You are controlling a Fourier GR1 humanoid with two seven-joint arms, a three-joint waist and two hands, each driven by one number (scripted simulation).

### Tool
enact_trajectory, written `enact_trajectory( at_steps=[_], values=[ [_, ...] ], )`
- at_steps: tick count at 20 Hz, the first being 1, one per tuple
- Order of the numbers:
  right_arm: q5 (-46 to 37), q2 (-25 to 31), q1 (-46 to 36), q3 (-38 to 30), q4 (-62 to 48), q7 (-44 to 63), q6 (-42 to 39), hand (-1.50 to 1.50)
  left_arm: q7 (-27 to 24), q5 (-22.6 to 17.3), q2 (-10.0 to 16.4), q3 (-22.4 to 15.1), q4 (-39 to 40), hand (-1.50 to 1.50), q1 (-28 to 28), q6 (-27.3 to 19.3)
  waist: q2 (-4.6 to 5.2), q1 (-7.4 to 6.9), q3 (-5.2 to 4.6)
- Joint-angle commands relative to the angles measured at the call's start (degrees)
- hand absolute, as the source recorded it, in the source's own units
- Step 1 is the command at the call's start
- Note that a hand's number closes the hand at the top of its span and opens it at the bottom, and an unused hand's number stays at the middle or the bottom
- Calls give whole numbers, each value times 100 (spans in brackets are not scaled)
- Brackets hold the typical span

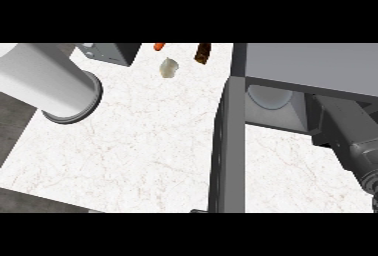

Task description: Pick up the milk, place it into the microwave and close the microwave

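The microwave (310,65) fills the upper right, and its door (227,150) stands open, seen edge-on and running down the middle of the view. Inside the cavity a round glass plate (269,96) shows. My right arm (351,140) comes in from the lower right and reaches into the opening. The right hand (322,117) lies in shadow under the microwave's roof, mostly hidden. The milk shows nowhere in this view. A tall pale cylinder with a dark rim at its base stands on the counter at the upper left; my left arm is out of sight.
At the counter's far edge lie a pale lumpy item (169,67), an orange item (159,46) and a brown item (202,52). A grey appliance (111,51) stands at the back left. The white marble counter (133,160) ends along the left and near edges.
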State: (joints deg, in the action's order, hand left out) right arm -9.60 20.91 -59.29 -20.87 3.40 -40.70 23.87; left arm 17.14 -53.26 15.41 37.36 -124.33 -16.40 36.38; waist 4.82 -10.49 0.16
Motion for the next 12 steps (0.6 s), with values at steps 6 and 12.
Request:
enact_trajectory(
  at_steps=[6, 12],
  values=[
    [2, 74, -412, 24, 173, 29, -216, -150, -29, 147, 107, 5, 123, -150, 226, 13, 81, -104, 51],
    [-465, -46, -588, 520, -66, 389, -779, -150, 29, 330, 102, -135, 179, -150, 312, 29, 53, -173, 10]
  ],
)
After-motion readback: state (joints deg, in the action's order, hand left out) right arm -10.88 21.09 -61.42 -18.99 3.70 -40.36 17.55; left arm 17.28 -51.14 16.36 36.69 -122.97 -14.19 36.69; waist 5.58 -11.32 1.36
